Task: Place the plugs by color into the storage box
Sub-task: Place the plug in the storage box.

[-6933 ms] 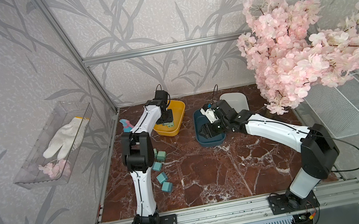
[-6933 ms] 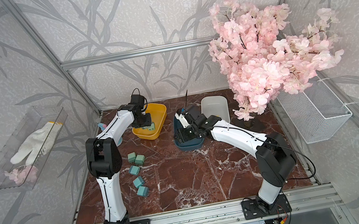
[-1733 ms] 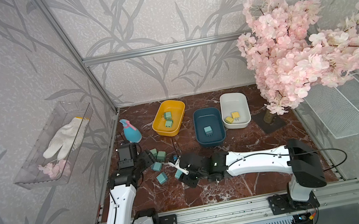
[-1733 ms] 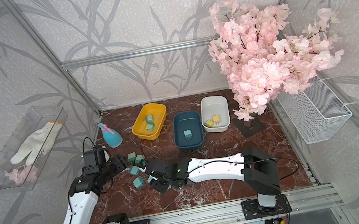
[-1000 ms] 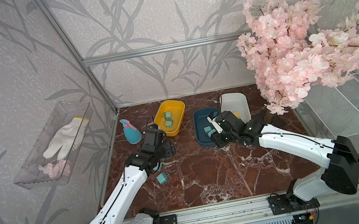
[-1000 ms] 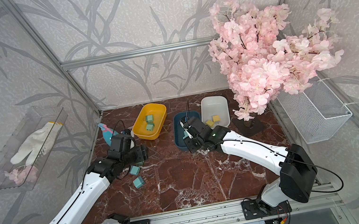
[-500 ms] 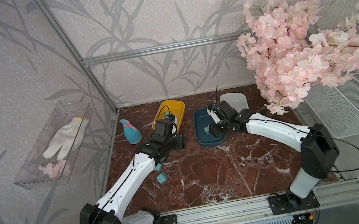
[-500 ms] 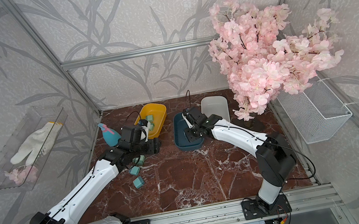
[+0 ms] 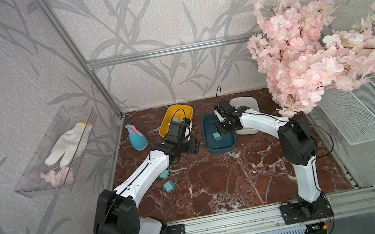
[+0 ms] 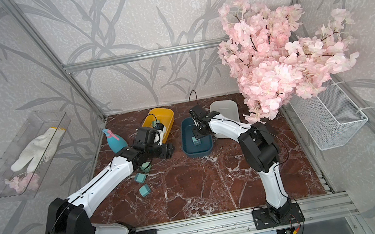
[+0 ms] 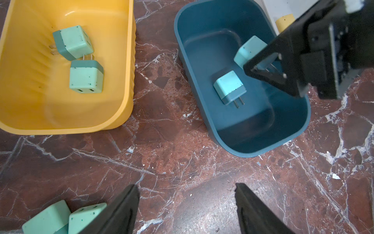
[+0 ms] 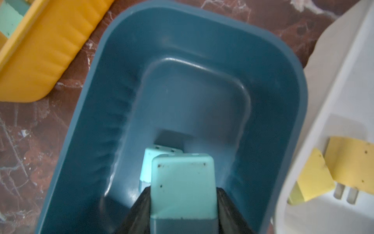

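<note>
Held plug [image 12: 182, 178]: clamped in the right gripper [image 12: 183, 191], suspended over the blue bin [image 12: 87, 121]. Its long axis runs in line with the fingers; the pale end leads away from the wrist, the darker prong end sits back in the jaws. Second teal plug [image 11: 229, 87] lies flat on the bin floor, prongs roughly along the bin's length. Left gripper [image 11: 186, 185]: jaws wide apart, empty, above bare table near the yellow bin [image 11: 129, 60]. Loose plugs [image 10: 145, 190] lie beside the left arm. Surface: red-brown marble tabletop [image 9: 219, 182]. Enclosure: grey leaf-pattern walls [image 9: 162, 10], pink blossom branch [image 9: 313, 53] at the right
</note>
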